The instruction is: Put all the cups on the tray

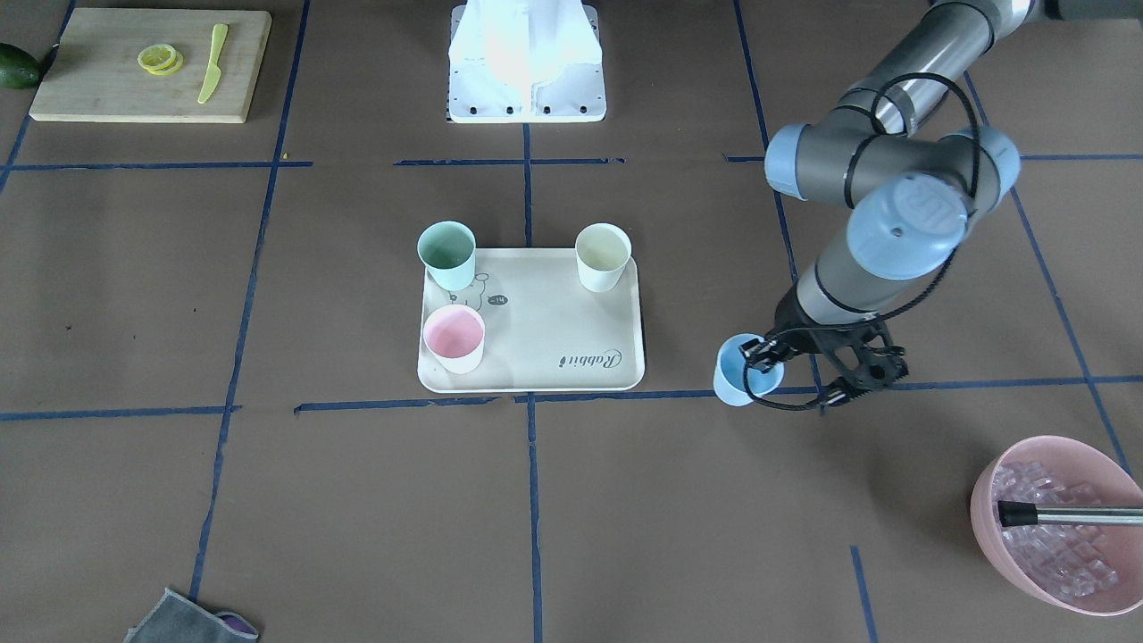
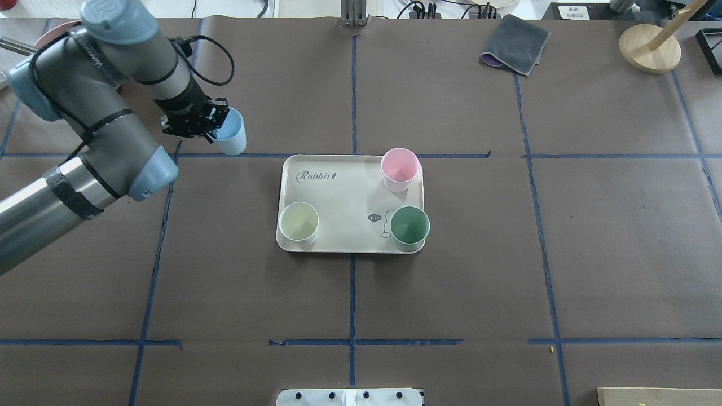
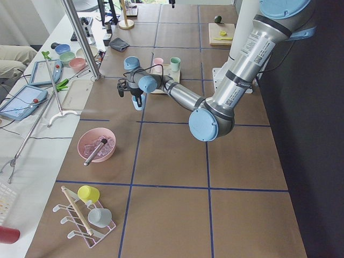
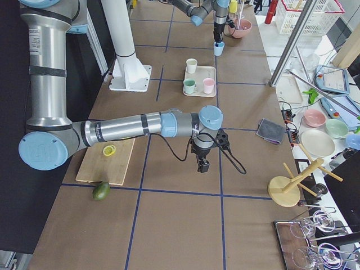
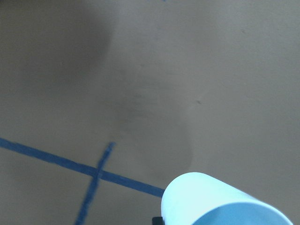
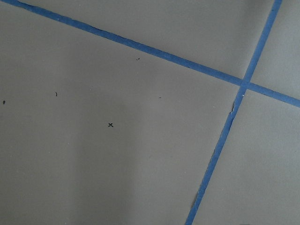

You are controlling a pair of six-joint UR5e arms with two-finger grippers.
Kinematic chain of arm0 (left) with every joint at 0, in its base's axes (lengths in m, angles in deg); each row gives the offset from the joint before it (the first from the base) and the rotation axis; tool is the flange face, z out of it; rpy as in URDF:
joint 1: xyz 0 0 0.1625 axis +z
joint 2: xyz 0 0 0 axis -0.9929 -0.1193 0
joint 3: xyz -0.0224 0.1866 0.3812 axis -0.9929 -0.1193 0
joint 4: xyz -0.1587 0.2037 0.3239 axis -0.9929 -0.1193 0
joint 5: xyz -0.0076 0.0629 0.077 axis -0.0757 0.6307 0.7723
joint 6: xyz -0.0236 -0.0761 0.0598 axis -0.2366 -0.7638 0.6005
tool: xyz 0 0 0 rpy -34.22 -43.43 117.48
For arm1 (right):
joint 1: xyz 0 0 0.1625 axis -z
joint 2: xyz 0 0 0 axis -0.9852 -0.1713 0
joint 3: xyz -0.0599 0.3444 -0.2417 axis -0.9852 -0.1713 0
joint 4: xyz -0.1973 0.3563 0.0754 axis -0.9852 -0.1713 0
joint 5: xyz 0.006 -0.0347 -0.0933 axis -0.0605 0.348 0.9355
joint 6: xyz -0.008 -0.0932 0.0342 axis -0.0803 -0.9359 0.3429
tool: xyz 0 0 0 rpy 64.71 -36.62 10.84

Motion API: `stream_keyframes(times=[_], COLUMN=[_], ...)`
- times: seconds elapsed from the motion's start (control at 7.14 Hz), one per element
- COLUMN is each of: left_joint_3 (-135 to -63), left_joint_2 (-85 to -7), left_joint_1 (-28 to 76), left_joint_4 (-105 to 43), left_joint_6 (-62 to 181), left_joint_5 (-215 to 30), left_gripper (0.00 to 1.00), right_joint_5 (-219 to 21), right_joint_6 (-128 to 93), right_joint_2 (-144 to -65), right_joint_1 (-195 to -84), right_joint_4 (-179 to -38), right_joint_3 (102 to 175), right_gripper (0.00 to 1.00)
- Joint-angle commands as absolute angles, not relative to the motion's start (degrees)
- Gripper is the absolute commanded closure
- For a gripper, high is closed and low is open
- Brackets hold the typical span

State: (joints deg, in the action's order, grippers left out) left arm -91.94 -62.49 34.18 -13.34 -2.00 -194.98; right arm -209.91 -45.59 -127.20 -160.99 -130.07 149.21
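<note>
The cream-beige tray point(image 1: 545, 326) point(image 2: 344, 194) lies at the table's middle. On it stand the mint green cup point(image 1: 446, 256) point(image 2: 410, 227), the pale pink cup point(image 1: 454, 338) point(image 2: 400, 169) and the cream-white cup point(image 1: 603, 257) point(image 2: 298, 223). My left gripper point(image 1: 775, 357) point(image 2: 216, 121) is shut on the rim of the light blue cup point(image 1: 737, 382) point(image 2: 231, 138) point(image 5: 220, 201) and holds it tilted above the table, beside the tray's "Rabbit" end. My right gripper point(image 4: 202, 164) hangs over bare table far from the tray; it is open.
A pink bowl point(image 1: 1058, 440) of ice cubes with a metal handle in it stands beyond the left arm. A wooden cutting board point(image 1: 107, 89) with lemon slices and a knife, an avocado point(image 1: 16, 67), a grey cloth point(image 2: 514, 44) and a wooden stand point(image 2: 648, 51) sit at the edges.
</note>
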Motion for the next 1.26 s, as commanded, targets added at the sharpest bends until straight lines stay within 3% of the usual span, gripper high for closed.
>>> stream_keyframes(times=[0.0,0.42,0.7,0.84,0.98,1.12], left_joint_3=[-92.0,-91.2,-91.1,-91.0,-90.8,-91.5], left_joint_2=[-66.8,-69.5,-69.3,-69.1,-69.0,-69.0], left_joint_1=[38.8,43.9,44.0,44.0,44.0,44.0], left_joint_4=[-13.3,-12.9,-13.0,-13.0,-13.3,-13.1], left_joint_6=[-12.0,-14.8,-15.4,-15.1,-14.7,-14.1], left_joint_5=[-194.6,-190.5,-190.5,-190.4,-189.1,-188.5], left_gripper=[1.00,1.00,0.95,0.87,0.25,0.01], right_joint_5=[-209.9,-210.0,-210.0,-210.0,-209.9,-209.9], right_joint_6=[-45.6,-45.6,-45.6,-45.6,-45.6,-45.6], right_joint_2=[-127.2,-127.2,-127.2,-127.2,-127.2,-127.2], right_joint_1=[-161.0,-161.0,-161.0,-161.0,-161.0,-161.0], right_joint_4=[-130.0,-130.0,-130.1,-130.0,-130.0,-130.0], right_joint_3=[149.3,149.3,149.4,149.5,149.4,149.4], right_gripper=[0.01,0.01,0.01,0.01,0.01,0.01])
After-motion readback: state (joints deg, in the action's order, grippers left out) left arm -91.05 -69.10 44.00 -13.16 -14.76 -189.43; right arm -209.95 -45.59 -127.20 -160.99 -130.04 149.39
